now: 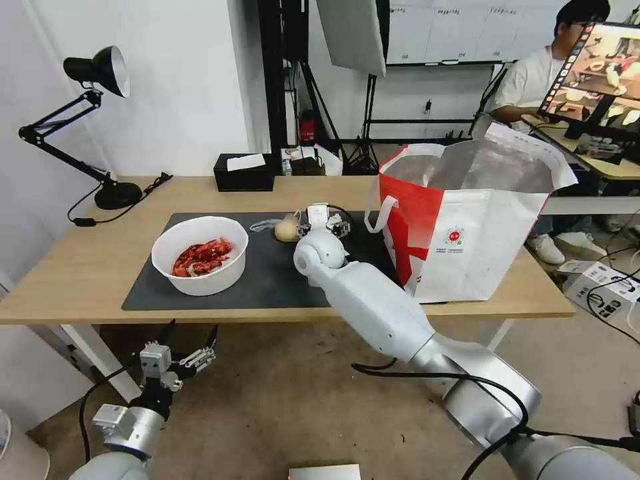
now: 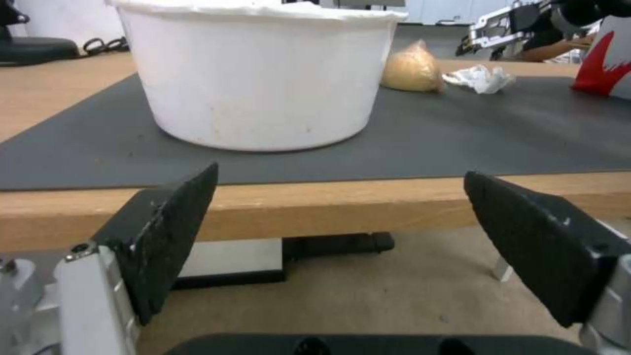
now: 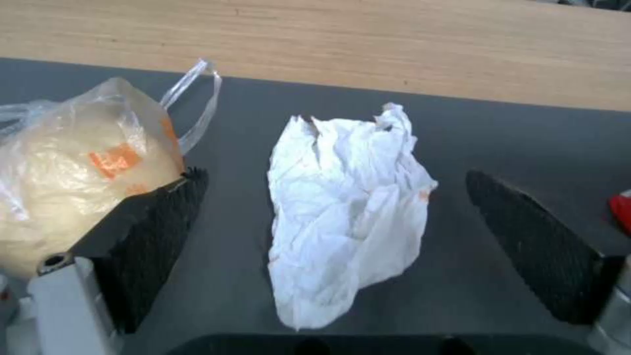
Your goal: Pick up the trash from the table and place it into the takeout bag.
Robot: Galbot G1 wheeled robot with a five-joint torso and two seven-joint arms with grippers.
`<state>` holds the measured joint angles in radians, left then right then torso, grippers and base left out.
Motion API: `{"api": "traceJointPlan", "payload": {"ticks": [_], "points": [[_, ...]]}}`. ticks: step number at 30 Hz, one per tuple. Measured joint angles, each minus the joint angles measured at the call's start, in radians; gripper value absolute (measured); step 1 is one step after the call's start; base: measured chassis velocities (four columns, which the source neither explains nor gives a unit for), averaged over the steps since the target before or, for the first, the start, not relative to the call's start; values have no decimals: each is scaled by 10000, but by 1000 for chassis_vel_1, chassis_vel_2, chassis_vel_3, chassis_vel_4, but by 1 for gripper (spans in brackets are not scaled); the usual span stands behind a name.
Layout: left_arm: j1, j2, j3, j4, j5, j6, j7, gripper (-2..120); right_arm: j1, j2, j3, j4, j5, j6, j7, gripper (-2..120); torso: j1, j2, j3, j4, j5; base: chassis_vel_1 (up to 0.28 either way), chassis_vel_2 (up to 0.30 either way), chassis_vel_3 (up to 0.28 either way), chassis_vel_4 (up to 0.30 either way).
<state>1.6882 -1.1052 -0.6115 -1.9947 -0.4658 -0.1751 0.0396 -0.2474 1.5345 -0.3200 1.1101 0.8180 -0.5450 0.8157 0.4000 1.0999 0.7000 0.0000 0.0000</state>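
Observation:
On the dark mat [image 1: 267, 280] of the light-wood table [image 1: 80, 267] stands a white bowl [image 1: 200, 263] of red crayfish shells. A beige bun in clear plastic [image 1: 287, 230] lies beyond it. My right gripper [image 3: 335, 178] hovers open just above the mat, its fingers on either side of the crumpled white tissue [image 3: 342, 212]; the bun [image 3: 72, 167] lies against one finger [image 3: 157, 231]. The white and red takeout bag [image 1: 467, 227] stands open at the table's right end. My left gripper [image 1: 190, 333] waits open just in front of the table's front edge, facing the bowl [image 2: 263, 74].
A black tissue box [image 1: 244, 175] sits at the table's back edge and a black desk lamp [image 1: 100, 73] at the back left. Stands and a desk with a monitor [image 1: 600, 73] lie behind the table. White boxes and cables [image 1: 600, 287] are on the floor at right.

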Motion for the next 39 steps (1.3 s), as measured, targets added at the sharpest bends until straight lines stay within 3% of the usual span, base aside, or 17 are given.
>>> {"api": "traceJointPlan", "payload": {"ticks": [39], "points": [[24, 8, 174, -25, 28, -35, 33, 100, 153, 98, 90, -1016, -292, -257, -903, 100, 0, 0, 0, 0, 0, 0, 0, 0, 0]]}}
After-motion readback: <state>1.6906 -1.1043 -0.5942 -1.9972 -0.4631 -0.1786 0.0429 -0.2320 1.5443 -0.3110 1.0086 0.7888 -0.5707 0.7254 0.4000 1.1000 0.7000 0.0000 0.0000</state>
